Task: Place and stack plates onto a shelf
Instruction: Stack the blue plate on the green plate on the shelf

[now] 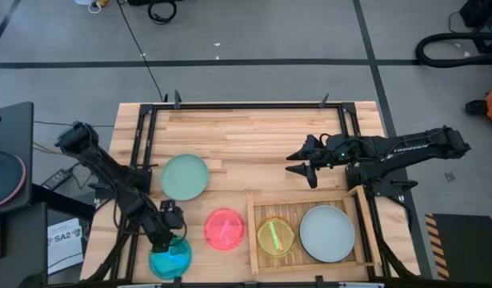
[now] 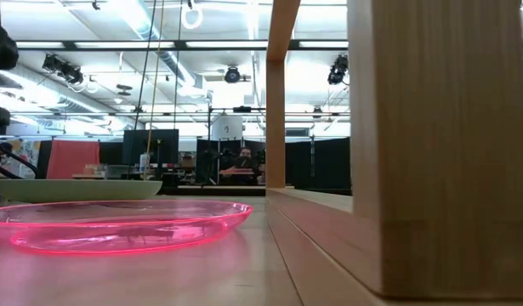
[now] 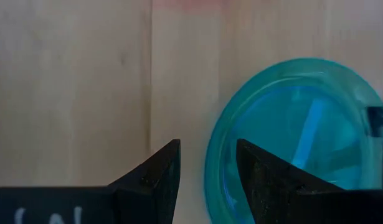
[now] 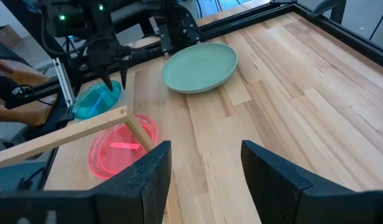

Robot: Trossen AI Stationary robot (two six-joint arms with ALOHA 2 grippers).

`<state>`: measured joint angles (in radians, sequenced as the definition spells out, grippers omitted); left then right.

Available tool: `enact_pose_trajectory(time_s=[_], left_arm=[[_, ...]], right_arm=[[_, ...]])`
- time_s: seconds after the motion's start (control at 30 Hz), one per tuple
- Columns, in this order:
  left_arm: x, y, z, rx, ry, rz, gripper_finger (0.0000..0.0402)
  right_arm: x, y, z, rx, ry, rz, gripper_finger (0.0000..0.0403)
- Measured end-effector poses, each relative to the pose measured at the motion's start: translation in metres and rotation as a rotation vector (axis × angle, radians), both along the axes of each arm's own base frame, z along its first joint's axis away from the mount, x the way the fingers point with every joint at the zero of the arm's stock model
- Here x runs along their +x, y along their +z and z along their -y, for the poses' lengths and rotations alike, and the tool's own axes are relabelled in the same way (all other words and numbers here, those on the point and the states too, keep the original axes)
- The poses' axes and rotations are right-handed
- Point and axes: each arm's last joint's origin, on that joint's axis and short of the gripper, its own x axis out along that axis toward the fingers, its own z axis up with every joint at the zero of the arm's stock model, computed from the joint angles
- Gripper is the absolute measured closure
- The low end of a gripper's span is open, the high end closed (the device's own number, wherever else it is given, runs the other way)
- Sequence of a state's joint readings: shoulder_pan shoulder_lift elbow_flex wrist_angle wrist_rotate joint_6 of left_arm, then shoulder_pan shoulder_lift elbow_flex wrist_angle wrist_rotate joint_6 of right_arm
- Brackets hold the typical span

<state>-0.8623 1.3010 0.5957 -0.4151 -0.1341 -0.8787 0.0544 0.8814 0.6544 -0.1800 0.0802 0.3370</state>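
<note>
Only two readable bits: white lettering "TROSSEN" along my right arm point(image 1: 407, 148) in the high view, and "SA2" printed on a white paper sheet point(image 1: 66, 237) lying on the floor beside the tabletop's left edge; its smaller print can't be read.
</note>
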Motion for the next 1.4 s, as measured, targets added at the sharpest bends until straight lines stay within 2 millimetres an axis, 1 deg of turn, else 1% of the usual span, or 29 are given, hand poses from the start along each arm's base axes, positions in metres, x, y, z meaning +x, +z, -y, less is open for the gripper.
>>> enact_pose_trajectory(time_s=[0.37, 0.6, 1.4], left_arm=[[0.005, -0.022, 0.009, 0.007, -0.026, -0.083, 0.0239], [0.006, -0.024, 0.010, 0.014, -0.025, -0.088, 0.0246], [0.006, -0.024, 0.010, 0.003, -0.029, -0.089, 0.0380]], right_arm=[[0.000, 0.000, 0.000, 0.000, 0.000, -0.001, 0.0204], [0.000, 0.000, 0.000, 0.000, 0.000, -0.002, 0.0204], [0.000, 0.000, 0.000, 0.000, 0.000, -0.002, 0.0204]])
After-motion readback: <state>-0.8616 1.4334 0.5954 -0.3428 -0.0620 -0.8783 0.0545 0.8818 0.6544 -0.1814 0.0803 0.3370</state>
